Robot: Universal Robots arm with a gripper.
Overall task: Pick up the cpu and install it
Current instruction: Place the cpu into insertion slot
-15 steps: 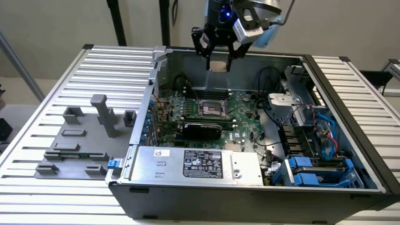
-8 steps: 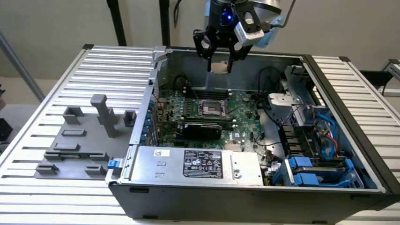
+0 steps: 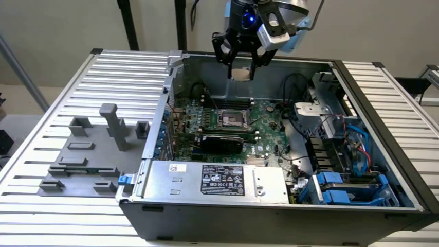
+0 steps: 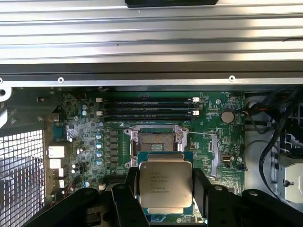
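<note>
Nearest the wrist camera, 2 black fingers (image 4: 131,191) are seen clamped on opposite edges of the cpu (image 4: 165,187), so the gripper (image 4: 165,189) is closed on the chip and the chip is carried by it. The cpu is held flat, its silvery lid with faint printed text turned toward the camera and a thin darker rim showing round it. Beyond it, the open socket (image 4: 156,142) is seen on the green motherboard (image 4: 90,137), with 1 edge of the socket hidden behind the chip. Long black memory slots (image 4: 147,108) are laid just beside the socket, and a round coin battery (image 4: 227,116) is set further along the board. In the exterior view, the gripper (image 3: 241,64) is seen raised above the open computer case (image 3: 274,221), near its far wall, with the cpu (image 3: 241,73) hanging clear of the motherboard (image 3: 264,116) and apart from the socket (image 3: 232,119) below. A metal power supply (image 3: 213,180) with a label is fitted at the near side of the case. At the exterior view's left, a grey tray (image 3: 82,164) with upright blocks is placed on the slatted table (image 3: 130,67).
</note>
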